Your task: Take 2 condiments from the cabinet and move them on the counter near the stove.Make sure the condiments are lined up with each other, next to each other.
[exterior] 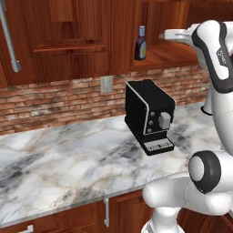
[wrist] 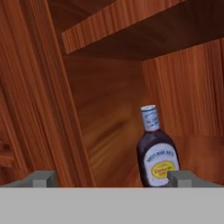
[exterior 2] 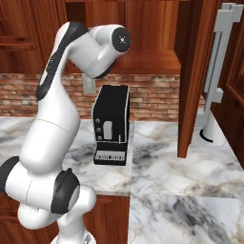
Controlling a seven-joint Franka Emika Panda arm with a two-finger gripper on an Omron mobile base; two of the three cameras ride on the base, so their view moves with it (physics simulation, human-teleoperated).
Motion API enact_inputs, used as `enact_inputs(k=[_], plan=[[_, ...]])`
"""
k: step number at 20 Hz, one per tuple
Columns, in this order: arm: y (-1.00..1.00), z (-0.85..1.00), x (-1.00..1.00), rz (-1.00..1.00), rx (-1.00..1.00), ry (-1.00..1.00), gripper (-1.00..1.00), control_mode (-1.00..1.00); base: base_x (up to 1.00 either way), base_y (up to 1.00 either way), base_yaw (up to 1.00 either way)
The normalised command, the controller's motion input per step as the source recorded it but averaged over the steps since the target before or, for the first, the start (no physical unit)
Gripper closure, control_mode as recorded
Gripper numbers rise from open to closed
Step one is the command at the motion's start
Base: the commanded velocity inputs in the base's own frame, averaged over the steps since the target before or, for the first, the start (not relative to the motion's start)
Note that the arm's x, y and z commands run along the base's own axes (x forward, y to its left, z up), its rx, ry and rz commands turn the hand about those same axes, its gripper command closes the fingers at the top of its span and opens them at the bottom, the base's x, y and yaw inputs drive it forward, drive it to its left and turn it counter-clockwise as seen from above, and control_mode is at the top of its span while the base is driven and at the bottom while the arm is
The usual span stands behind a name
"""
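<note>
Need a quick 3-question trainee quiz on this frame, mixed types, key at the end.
1. True or false: the condiment bottle stands upright on the cabinet shelf.
2. The black coffee machine sits on: A) the counter B) the shelf C) the floor.
3. Fill in: the hand is ____, holding nothing.

Key: 1 true; 2 A; 3 open.
</note>
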Motion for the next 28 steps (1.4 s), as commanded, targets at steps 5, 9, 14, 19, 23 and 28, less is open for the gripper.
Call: enact_inputs(k=[5,9,14,19,23,28], plan=[[0.0,0.0,0.47,0.14,0.01,0.0,-1.0,-1.0,0.0,0.0,0.0],[0.0,0.0,0.46,0.13,0.01,0.0,-1.0,-1.0,0.0,0.0,0.0],[0.0,0.0,0.35,0.1,0.0,0.0,-1.0,-1.0,0.0,0.0,0.0],[0.0,0.0,0.31,0.08,0.0,0.0,-1.0,-1.0,0.0,0.0,0.0],[0.0,0.0,0.18,0.05,0.0,0.0,-1.0,-1.0,0.0,0.0,0.0],[0.0,0.0,0.19,0.0,0.0,0.0,-1.0,-1.0,0.0,0.0,0.0]])
